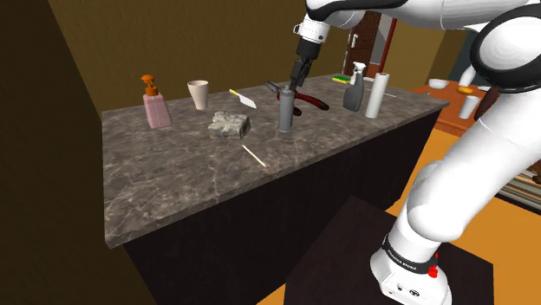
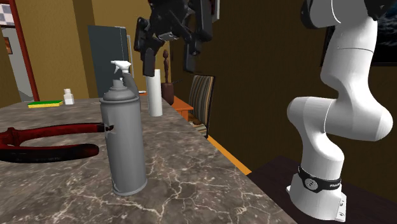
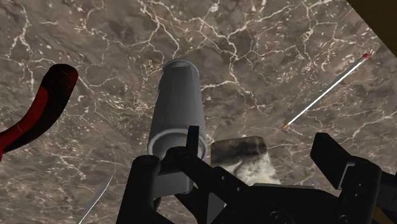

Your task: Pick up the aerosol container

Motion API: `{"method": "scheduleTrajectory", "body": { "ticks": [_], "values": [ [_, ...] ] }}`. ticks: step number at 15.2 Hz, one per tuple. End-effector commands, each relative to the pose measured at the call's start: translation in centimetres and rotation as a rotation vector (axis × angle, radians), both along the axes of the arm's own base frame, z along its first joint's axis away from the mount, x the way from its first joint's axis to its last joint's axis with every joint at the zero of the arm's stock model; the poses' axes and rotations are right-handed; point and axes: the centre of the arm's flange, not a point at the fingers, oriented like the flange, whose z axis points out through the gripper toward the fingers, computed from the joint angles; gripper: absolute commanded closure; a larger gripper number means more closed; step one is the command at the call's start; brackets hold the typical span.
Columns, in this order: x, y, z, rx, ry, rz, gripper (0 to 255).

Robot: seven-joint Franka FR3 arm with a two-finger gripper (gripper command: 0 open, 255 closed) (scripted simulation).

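Danger lies in a topple: the gripper (image 2: 169, 70), fingers spread wide, hovers above the upright can (image 3: 178, 121), which sits nearer one finger than midway, so a straight descent could strike its rounded top and knock over the tall, smooth grey cylinder. Farther out lie a rough stony block (image 3: 248, 151), glossy curved red handles (image 3: 44, 108) and a thin stick (image 3: 324, 92) on the veined marble counter (image 3: 254, 51).

One can (image 1: 285, 111), one cup (image 1: 198, 94), one knife (image 1: 244, 100)
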Motion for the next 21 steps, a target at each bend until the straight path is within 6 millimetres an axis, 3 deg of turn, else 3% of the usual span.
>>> {"method": "scheduleTrajectory", "body": {
  "ticks": [1,5,13,15,16,21],
  "values": [
    [2.5,-1.4,0.2,-0.006,-0.003,0.028,0],
    [7.3,-3.8,0.3,-0.015,-0.007,0.08,0],
    [7.6,-3.9,-3.7,-0.016,-0.007,0.084,0],
    [7.6,-3.9,-3.7,-0.016,-0.007,0.084,0],
    [7.6,-3.9,-3.7,-0.016,-0.007,0.084,255],
    [7.6,-4.0,-3.7,-0.016,-0.007,0.084,255]
  ]
}}
